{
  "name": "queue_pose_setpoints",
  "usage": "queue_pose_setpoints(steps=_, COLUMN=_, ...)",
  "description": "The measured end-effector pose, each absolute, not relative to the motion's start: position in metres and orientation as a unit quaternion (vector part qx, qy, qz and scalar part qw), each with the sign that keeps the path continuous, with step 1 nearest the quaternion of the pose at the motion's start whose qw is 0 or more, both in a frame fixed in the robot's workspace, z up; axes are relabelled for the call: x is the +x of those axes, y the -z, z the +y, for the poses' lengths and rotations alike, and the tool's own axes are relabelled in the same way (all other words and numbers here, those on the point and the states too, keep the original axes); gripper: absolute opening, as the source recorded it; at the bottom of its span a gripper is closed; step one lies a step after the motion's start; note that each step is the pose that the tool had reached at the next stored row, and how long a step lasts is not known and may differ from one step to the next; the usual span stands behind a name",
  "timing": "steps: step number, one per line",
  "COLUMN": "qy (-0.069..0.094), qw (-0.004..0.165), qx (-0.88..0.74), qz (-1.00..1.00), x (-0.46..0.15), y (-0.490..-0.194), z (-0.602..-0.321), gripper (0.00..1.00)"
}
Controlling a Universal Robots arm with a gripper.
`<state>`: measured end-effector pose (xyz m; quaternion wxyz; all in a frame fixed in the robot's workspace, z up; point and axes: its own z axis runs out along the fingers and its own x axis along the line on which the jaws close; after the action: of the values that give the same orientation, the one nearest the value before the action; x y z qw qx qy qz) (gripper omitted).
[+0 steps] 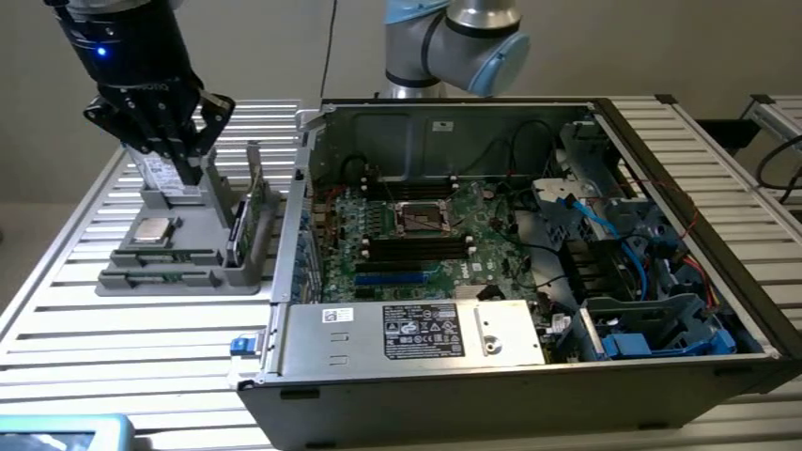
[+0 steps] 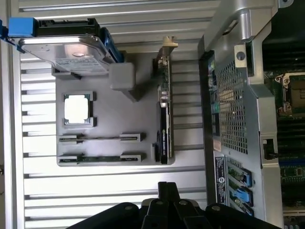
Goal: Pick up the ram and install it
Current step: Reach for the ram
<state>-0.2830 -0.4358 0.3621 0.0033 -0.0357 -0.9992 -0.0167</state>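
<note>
Grey plastic tray on slatted metal table, at the exterior view's left of the open computer case. Tray and case near each other, not touching as far as the wrist view shows.

Gripper black, hanging high over the tray's near part. Fingers pressed together in the wrist view, nothing between them. From the exterior view it overlaps the hard drive, but does not touch it.

Tray contents, wrist view:
- Hard drive, silver, white label, blue bracket at one end, at the tray's far end.
- CPU, square, pale metal lid, lying flat in its recess.
- Ram, slim green stick seated on edge in the slot at the tray's near end, grey clips at both ends. Untouched, well apart from the gripper.
- Second stick, in the parallel slot between the ram and the CPU.
- Expansion card, green, standing upright on edge along the tray side nearest the case, metal bracket at one end.

Case lies on its side, lid off. Green motherboard is exposed, with the processor socket at its centre and black memory slots either side. Power supply, silver with a black-and-white label, lies along the near wall. Blue cables bundle at the exterior view's right.
</note>
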Motion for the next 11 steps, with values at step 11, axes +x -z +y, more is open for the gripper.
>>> queue_pose_setpoints(steps=11, qy=0.013, qw=0.004, qx=-0.036, qz=-0.999, x=-0.331, y=-0.353, z=-0.437, gripper=0.11)
